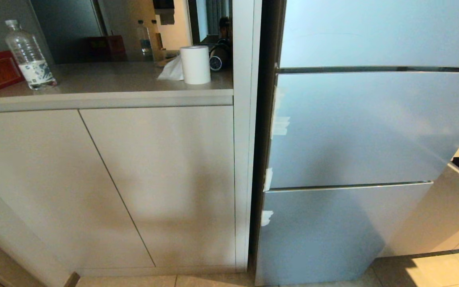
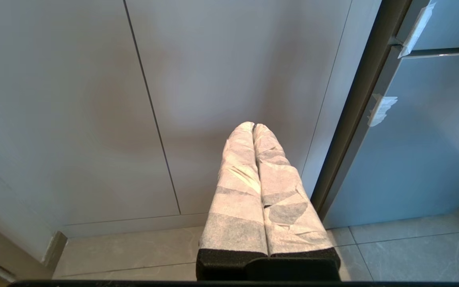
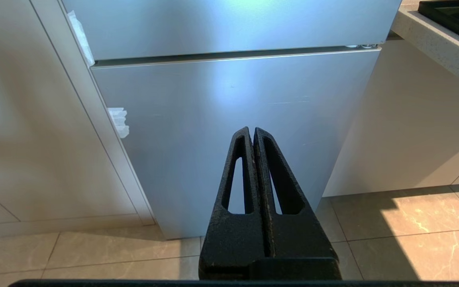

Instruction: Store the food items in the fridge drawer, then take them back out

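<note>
fridge [image 1: 357, 131] doors closed, both grippers pressed together, empty

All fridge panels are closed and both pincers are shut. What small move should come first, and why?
Probably open the right pincer and bring it toward the lower fridge panel. That panel faces it, closed. No drawer or food shows yet. The left pincer faces the cabinet door.
</note>
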`<state>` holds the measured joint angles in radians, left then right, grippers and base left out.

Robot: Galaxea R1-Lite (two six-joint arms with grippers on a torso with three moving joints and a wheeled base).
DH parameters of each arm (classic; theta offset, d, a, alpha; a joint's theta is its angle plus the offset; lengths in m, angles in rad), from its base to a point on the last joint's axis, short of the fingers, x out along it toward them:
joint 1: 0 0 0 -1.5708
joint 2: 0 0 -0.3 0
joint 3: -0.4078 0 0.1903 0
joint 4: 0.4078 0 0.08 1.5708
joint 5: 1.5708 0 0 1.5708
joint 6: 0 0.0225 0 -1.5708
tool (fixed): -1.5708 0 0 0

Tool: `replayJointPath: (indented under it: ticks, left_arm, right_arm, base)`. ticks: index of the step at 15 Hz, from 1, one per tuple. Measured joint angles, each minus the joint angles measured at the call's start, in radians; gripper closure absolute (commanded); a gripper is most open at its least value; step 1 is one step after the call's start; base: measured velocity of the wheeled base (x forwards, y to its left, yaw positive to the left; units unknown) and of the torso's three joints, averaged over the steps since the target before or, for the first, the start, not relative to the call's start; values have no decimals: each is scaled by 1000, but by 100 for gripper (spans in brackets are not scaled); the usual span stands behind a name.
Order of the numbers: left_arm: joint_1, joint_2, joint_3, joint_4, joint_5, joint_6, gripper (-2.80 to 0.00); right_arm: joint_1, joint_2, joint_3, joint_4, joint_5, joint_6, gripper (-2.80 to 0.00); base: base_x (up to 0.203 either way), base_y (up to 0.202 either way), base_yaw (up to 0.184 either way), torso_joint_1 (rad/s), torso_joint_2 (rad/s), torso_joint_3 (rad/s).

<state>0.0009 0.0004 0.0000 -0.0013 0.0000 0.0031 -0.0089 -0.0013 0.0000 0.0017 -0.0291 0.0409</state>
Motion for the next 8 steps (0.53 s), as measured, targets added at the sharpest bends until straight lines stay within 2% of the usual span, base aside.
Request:
replayJointPath:
  ticks: [8]
  left_arm:
    - [0,0,0,0,0,-1,0]
  right_arm:
    - [0,0,0,0,0,0,0]
  base:
    - [0,0,0,0,0,0]
